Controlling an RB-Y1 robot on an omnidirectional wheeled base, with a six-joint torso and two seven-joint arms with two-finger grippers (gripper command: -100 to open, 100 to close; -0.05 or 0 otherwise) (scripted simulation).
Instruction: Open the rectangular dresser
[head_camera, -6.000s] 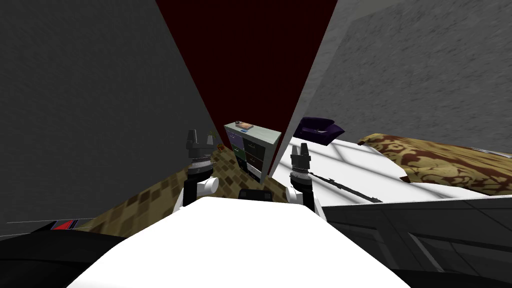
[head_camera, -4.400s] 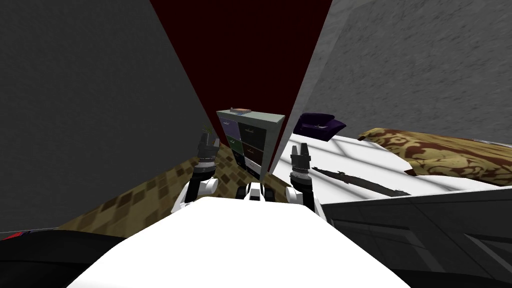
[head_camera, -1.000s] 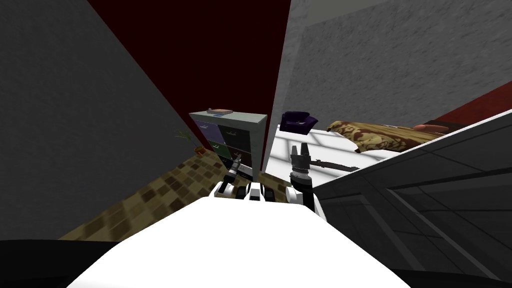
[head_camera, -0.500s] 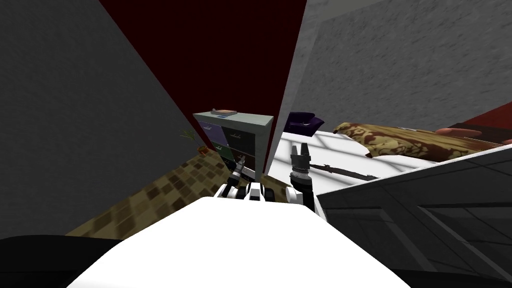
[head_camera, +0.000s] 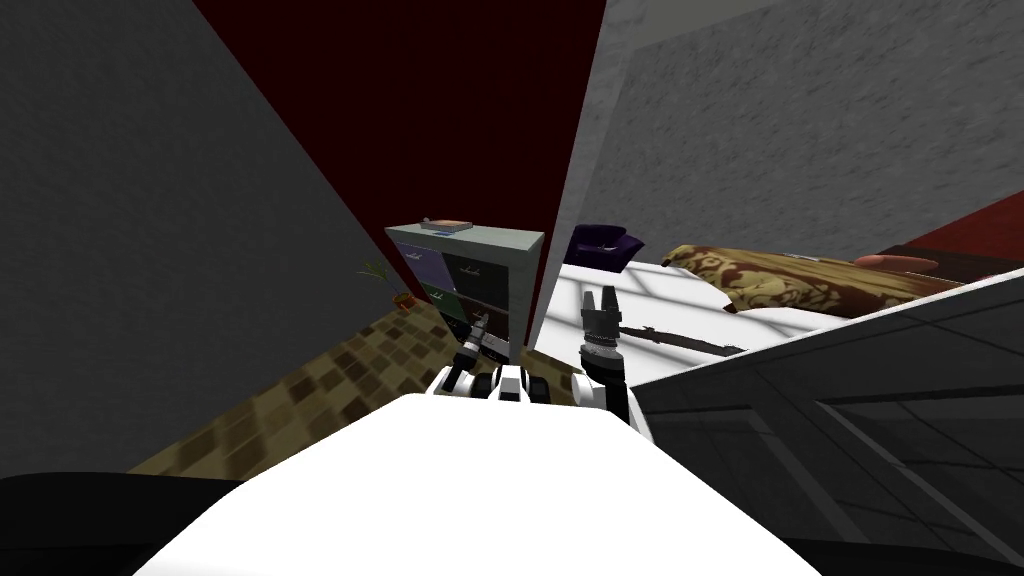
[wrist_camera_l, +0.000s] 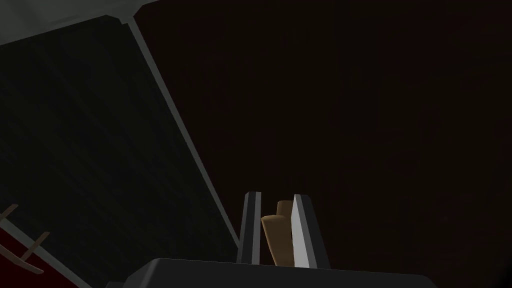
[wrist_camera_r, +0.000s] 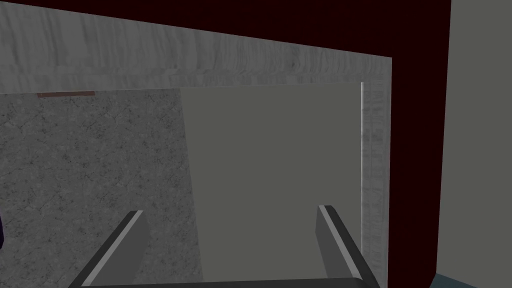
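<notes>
The rectangular dresser (head_camera: 517, 262) is pale grey with two columns of dark and coloured drawers, and stands against the dark red wall ahead. My left gripper (head_camera: 479, 325) reaches low to one of its lower drawers. In the left wrist view the left gripper (wrist_camera_l: 276, 200) is shut on a brown drawer handle (wrist_camera_l: 278, 237), its two fingers pressing the handle's sides in front of a very dark drawer front. My right gripper (head_camera: 600, 299) is raised beside the dresser's right side; in its wrist view the right gripper (wrist_camera_r: 230, 211) stands open with nothing between its fingers.
A flat object (head_camera: 446, 225) lies on the dresser top. A small potted plant (head_camera: 390, 285) stands left of the dresser on the patterned brown carpet (head_camera: 300, 400). To the right is a bed (head_camera: 680, 310) with a purple pillow (head_camera: 602, 245) and a gold patterned blanket (head_camera: 780, 280).
My left gripper's fingers have shut on the brown drawer handle. The head view has shifted slightly; the right arm has not moved.
</notes>
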